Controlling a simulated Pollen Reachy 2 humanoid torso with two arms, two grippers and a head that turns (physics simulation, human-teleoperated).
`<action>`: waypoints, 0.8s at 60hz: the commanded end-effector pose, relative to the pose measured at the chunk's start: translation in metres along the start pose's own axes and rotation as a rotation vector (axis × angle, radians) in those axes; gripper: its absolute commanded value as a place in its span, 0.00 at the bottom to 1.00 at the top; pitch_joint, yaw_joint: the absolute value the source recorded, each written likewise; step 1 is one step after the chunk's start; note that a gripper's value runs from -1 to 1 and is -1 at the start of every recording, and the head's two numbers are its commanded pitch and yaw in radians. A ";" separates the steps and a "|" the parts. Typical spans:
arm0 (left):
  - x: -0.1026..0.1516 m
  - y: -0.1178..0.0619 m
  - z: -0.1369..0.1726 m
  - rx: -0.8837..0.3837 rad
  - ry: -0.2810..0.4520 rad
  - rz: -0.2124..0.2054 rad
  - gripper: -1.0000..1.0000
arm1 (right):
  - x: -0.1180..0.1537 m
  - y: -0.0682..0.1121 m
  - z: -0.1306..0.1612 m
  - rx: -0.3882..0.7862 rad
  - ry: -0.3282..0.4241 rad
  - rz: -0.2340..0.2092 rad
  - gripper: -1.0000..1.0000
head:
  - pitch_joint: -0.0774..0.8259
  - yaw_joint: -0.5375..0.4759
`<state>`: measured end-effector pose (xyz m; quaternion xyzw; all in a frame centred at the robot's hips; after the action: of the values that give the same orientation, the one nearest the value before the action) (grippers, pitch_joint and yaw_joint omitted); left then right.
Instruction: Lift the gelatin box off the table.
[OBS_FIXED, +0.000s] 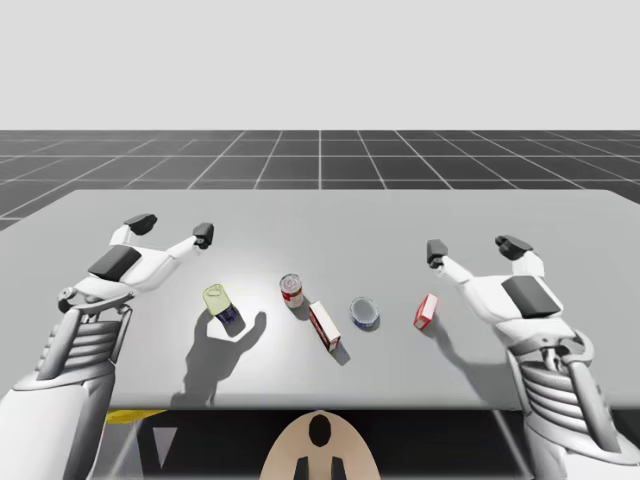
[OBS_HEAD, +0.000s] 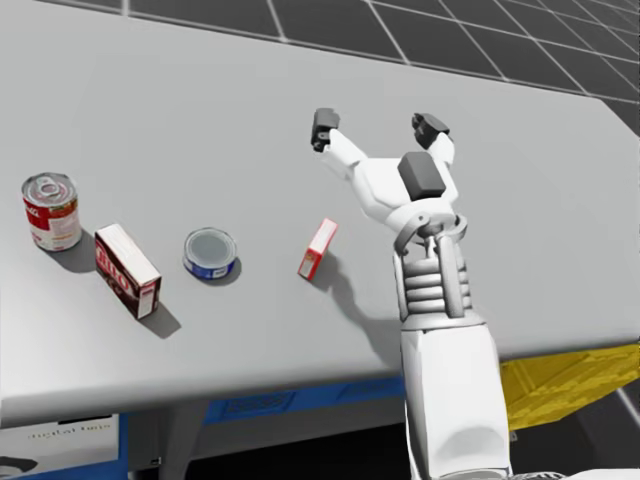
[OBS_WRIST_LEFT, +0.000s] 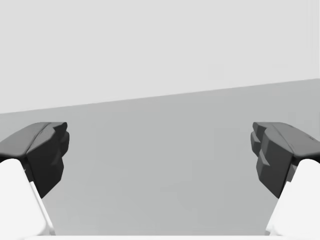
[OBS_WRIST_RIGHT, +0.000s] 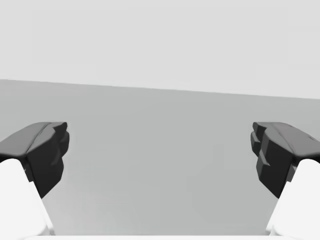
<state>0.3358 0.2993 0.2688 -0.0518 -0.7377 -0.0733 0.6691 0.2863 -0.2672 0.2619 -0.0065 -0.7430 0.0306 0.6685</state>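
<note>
Both arms are held over the table (OBS_FIXED: 330, 215) with jaws spread wide and nothing between them. The right gripper (OBS_FIXED: 474, 248) hovers just beyond the gelatin box (OBS_FIXED: 426, 311), which stands on a narrow edge at the gripper's 7 o'clock. We judge this arm the one placed for the lift. The left gripper (OBS_FIXED: 172, 230) sits well apart, at the box's 10 o'clock. Ranged toward the box's 9 o'clock are a flat blue can (OBS_FIXED: 365, 313), a longer red box (OBS_FIXED: 324, 326), a red can (OBS_FIXED: 291, 289) and a yellow-topped container (OBS_FIXED: 221, 303). Both cans are lidded, so their contents are hidden.
</note>
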 end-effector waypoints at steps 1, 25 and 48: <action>-0.001 0.000 0.000 0.001 0.006 -0.001 0.00 | -0.003 0.000 0.034 0.146 0.000 -0.018 0.00 | 0.88 0.13; -0.005 -0.004 -0.003 -0.003 0.015 -0.011 0.00 | -0.065 -0.031 0.079 0.432 0.108 0.105 0.00 | 0.88 0.12; -0.006 -0.005 -0.004 0.002 0.016 -0.015 0.00 | -0.114 -0.053 0.060 0.547 0.188 0.069 0.00 | 0.88 0.12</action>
<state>0.3387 0.2945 0.2630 -0.0464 -0.7326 -0.0781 0.6746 0.2303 -0.3221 0.1568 0.1209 -0.6541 0.2381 0.7076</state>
